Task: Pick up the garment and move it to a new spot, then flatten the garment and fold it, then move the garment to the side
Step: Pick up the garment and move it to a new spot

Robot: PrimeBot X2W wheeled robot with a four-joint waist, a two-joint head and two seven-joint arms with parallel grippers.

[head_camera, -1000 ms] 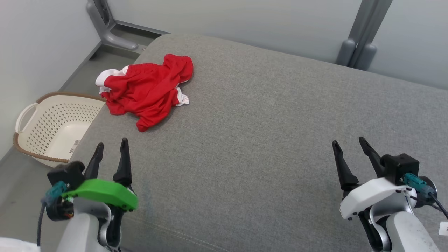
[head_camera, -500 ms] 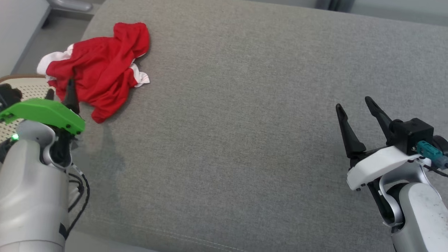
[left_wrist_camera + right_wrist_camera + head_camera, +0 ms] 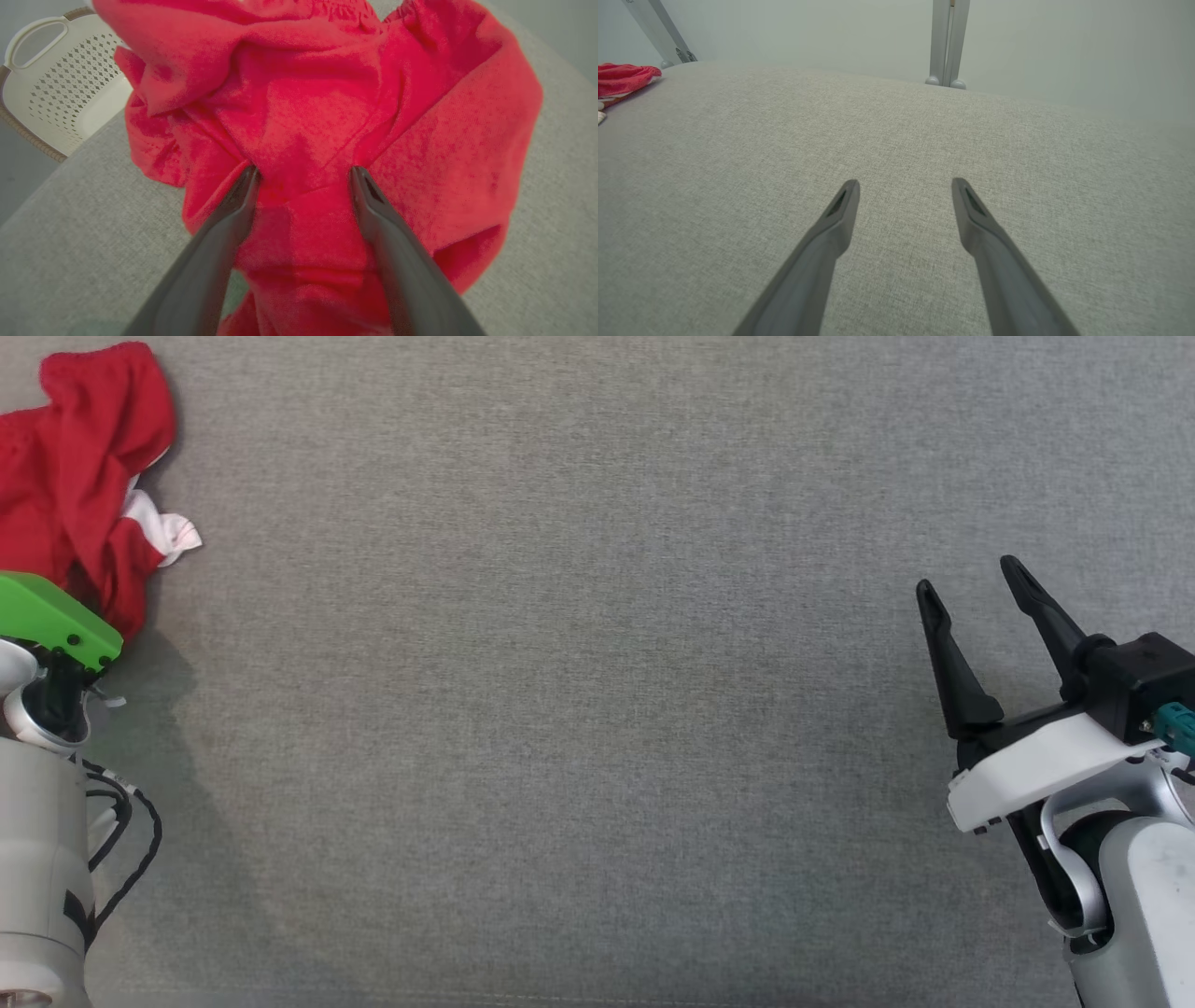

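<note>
The garment (image 3: 79, 476) is a crumpled red piece with white trim, lying on the grey cushion at the far left of the head view. In the left wrist view the garment (image 3: 317, 107) spreads wide, and my left gripper (image 3: 303, 175) stands open with both fingertips resting against a fold of the red cloth. My left arm's green wrist cover (image 3: 51, 621) sits at the garment's near edge. My right gripper (image 3: 971, 574) hangs open over bare cushion at the right, far from the garment (image 3: 623, 77), with nothing between its fingers (image 3: 840, 210).
A grey fabric cushion (image 3: 579, 691) carries everything. A cream perforated laundry basket (image 3: 60, 98) stands on the floor just past the cushion's left edge. Grey metal posts (image 3: 945, 42) and a pale wall rise behind the cushion's far edge.
The head camera has tilted down and turned right, so the whole picture shifted. My left arm has reached forward to the garment, its open fingers now at the red cloth. The right gripper stays open.
</note>
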